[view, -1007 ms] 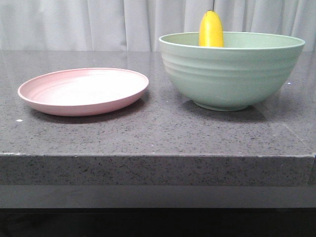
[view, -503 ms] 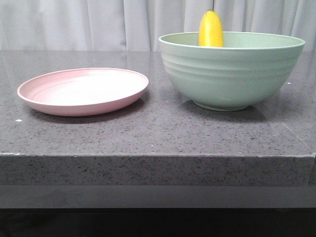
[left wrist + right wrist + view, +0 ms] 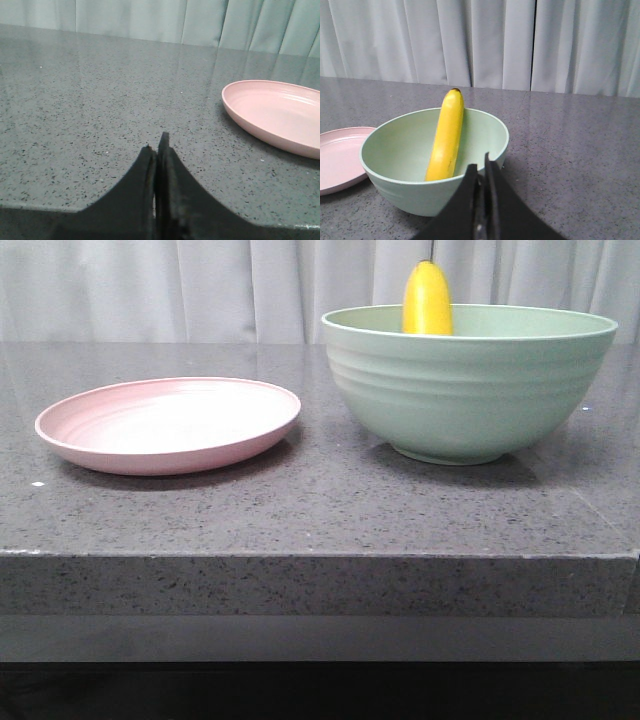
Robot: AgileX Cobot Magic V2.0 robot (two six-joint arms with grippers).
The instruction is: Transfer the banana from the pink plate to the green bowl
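Observation:
The yellow banana leans inside the green bowl, its dark tip poking above the far rim; in the right wrist view the banana rests against the bowl's inner wall. To the bowl's left sits the pink plate with nothing on it, also visible as the plate in the left wrist view. My left gripper is shut with nothing in it, back from the plate over bare counter. Shut and holding nothing, my right gripper is just outside the bowl's near rim. Neither arm shows in the front view.
Plate and bowl stand on a dark speckled stone counter whose front edge runs across the front view. A pale curtain hangs behind the counter.

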